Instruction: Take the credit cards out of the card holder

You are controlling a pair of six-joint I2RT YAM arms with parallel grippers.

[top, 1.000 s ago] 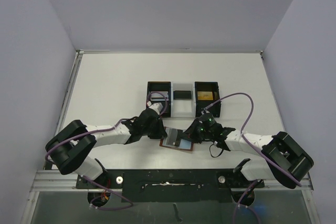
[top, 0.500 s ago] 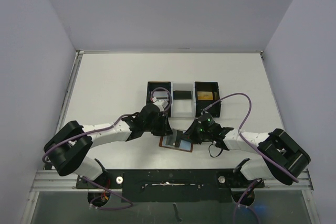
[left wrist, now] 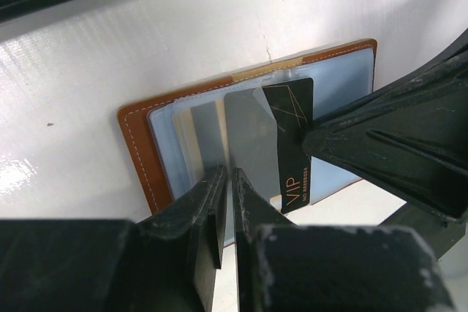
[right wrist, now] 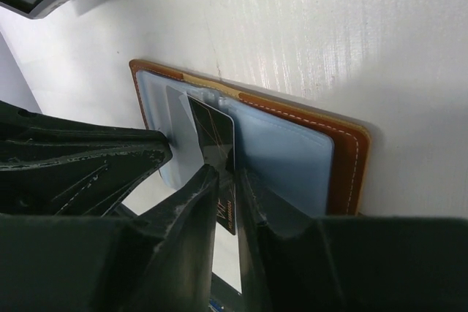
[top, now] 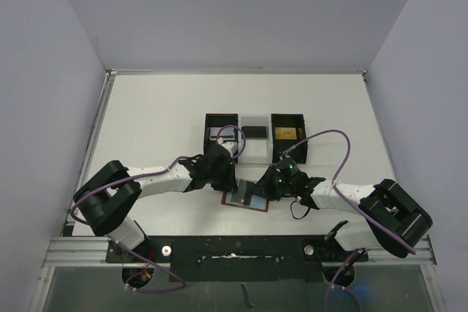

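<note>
left arm and right arm: white link shells, black joint housings, bulky black base joints. one purple cable looped along each arm. green indicator lights on the right wrist. fingers: matte black, tapered, moulded with ridged faces.

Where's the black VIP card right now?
Left wrist view, centre: the black VIP card pokes from the card holder, right of a grey card, at the right fingers.

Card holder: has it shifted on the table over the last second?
No. The card holder lies in the same spot, just on the near side of the tray.
</note>
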